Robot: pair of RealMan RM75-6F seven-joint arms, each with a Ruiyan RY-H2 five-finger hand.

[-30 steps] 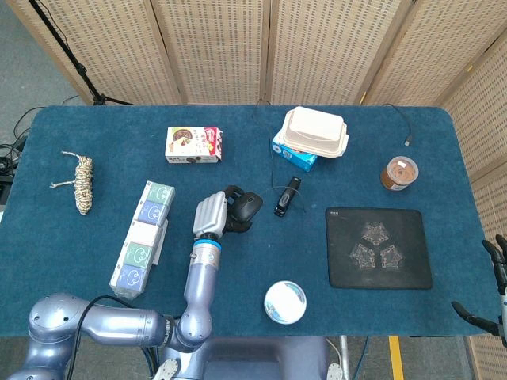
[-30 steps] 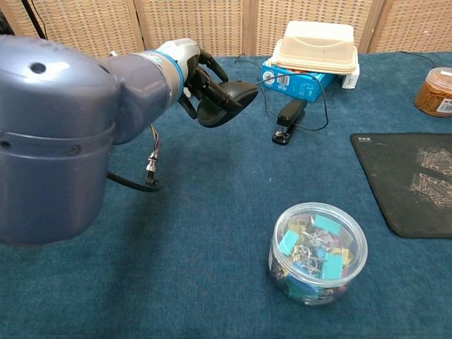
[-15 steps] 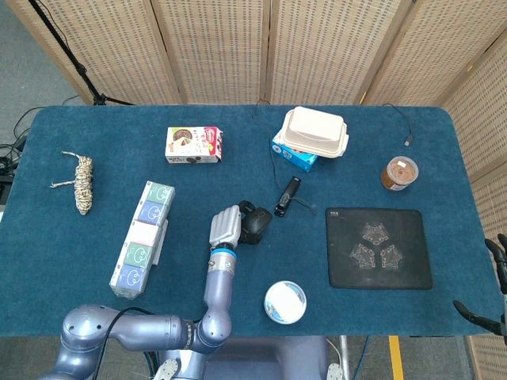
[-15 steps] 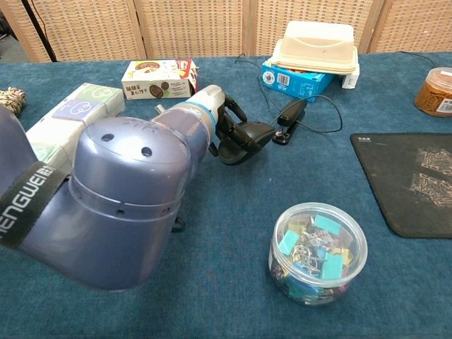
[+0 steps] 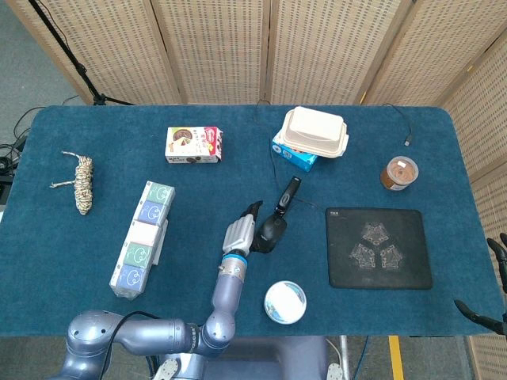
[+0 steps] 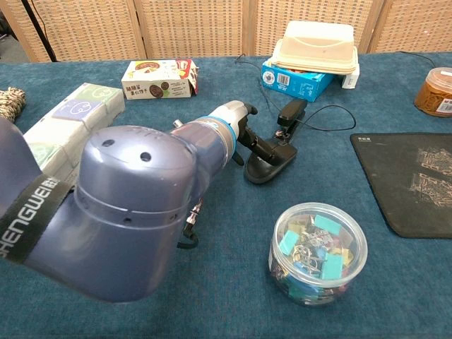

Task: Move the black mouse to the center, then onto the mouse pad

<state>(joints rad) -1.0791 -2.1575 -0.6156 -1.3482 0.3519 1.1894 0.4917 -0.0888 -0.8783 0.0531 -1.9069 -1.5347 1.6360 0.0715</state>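
The counter (image 5: 95, 261) carries everything, and the mouse pad (image 5: 379, 247) serves as the landmark: the black mouse (image 5: 272, 229) lies to the left of the pad, well apart from it, about mid-counter. In the chest view the mouse (image 6: 269, 162) looks low, at or just above the cloth; whether it rests there cannot be told.

To do this step well, the mouse should be set flat and let go gently, clear of the stapler (image 5: 287, 195) and its cable just behind it, and of the tub of clips (image 5: 284, 302) in front, so that the right hand can take it to the pad.

The left arm reaches forward from the near edge, forearm pointing toward the pad's left side. The left hand (image 5: 239, 232) holds the mouse with its fingers (image 6: 248, 136) wrapped over the top. The right hand (image 5: 497, 273) waits at the pad's far right, off the counter's edge, fingers apart and holding nothing.
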